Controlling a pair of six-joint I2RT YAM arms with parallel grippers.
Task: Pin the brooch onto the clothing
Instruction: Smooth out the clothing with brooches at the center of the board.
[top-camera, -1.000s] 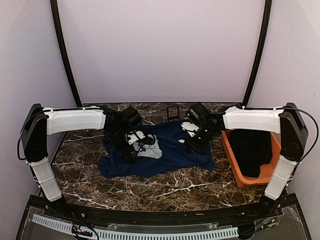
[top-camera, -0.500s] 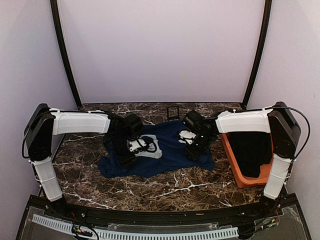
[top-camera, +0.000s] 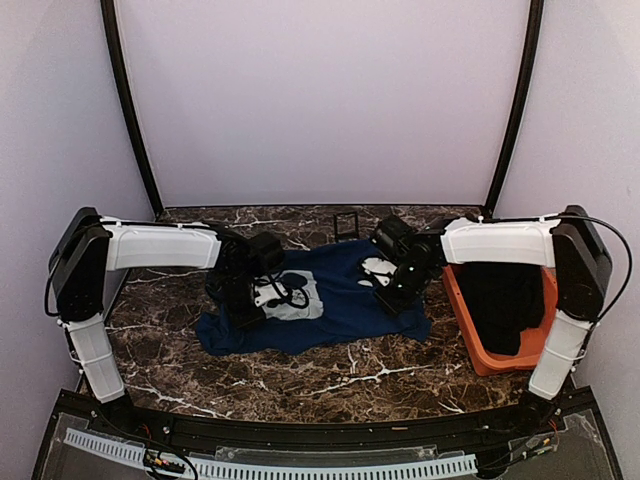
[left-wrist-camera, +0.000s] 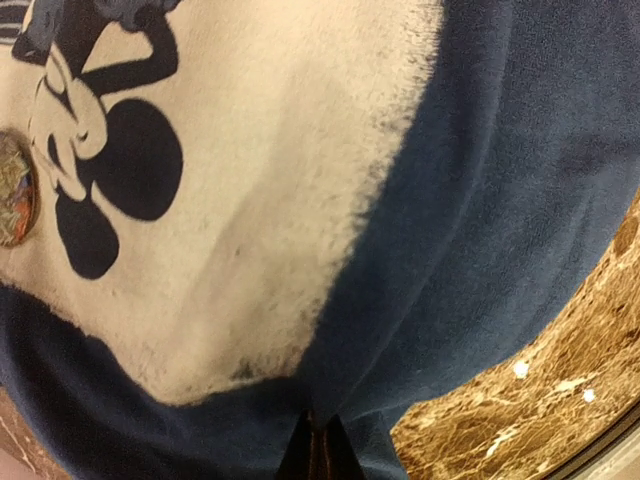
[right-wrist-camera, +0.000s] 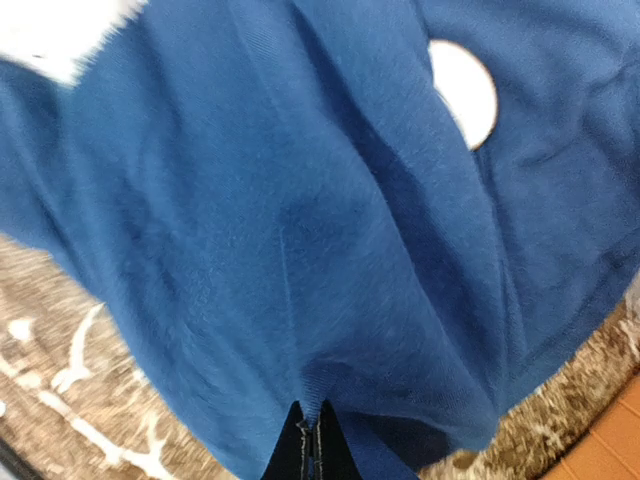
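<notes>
Both arms folded inward, wrists bent down.
Left arm (top-camera: 160, 245) reaches toward 3 o'clock, right arm (top-camera: 500, 242) toward 9; left gripper (left-wrist-camera: 312, 458) and right gripper (right-wrist-camera: 308, 445) are each pinched closed on the clothing (top-camera: 340, 300).

We find the 2 arms lower than they were 1 second ago. The left gripper (top-camera: 243, 312) has come down onto the left part of the T-shirt (top-camera: 340, 312). The right gripper (top-camera: 398, 298) has sunk onto the shirt's right part. Both pairs of jaws have drawn together since then, and each now meets on a pinch of blue cloth (in the wrist views the fabric puckers into the closed tips). The right elbow has swung slightly outward again.
</notes>
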